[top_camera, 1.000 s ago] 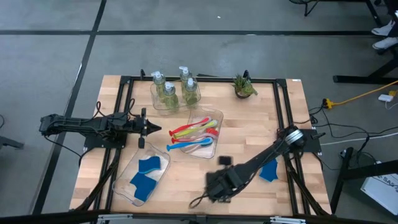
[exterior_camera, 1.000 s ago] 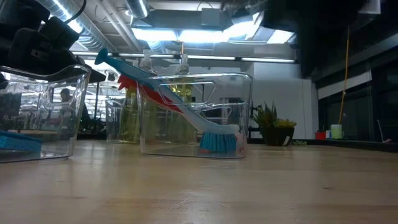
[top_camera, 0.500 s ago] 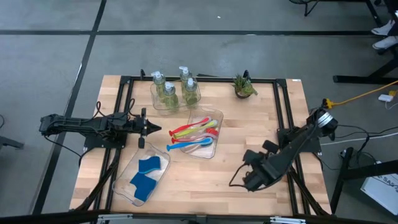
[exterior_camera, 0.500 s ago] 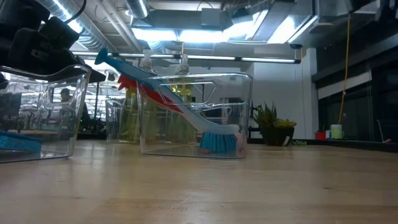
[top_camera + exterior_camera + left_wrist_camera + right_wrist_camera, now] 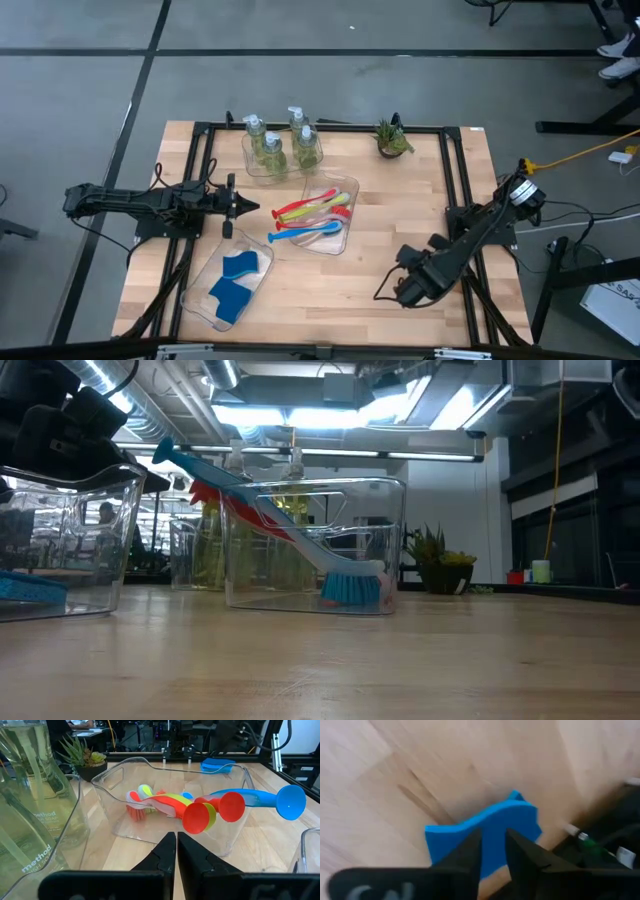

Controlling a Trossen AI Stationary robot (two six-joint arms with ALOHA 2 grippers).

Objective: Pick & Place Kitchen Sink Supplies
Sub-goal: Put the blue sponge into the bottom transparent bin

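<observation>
Pale wood planking made up the table (image 5: 400,200), ringed by grey workshop floor. Two dark arms reached in from opposite sides.

The right gripper (image 5: 405,290) hung low near the table's near right corner, directly over a loose blue sponge (image 5: 450,842). The right wrist view showed that sponge just ahead of the gripper, lying on or close above the wood with its upper edge bowed into a wave. The gripper had not closed on it.

The left gripper (image 5: 232,207) waited at the left side of the table, clenched on nothing. Straight ahead of it stood a clear tray (image 5: 115,785) holding red, blue and yellow-green brushes (image 5: 310,215). A second tray (image 5: 200,290) beside that gripper held two more sponge pieces (image 5: 235,280). On its other side, pump bottles (image 5: 272,145) of yellow-green liquid stood in a third tray. A small potted plant (image 5: 392,140) sat well away from both grippers.

The sponge looked light, soft and easily squashed. It seemed unlikely to slip or break, though a hard pinch would probably fold it. A hold across its short width near the middle looked the soundest, and the sponge tray was the likely destination.
</observation>
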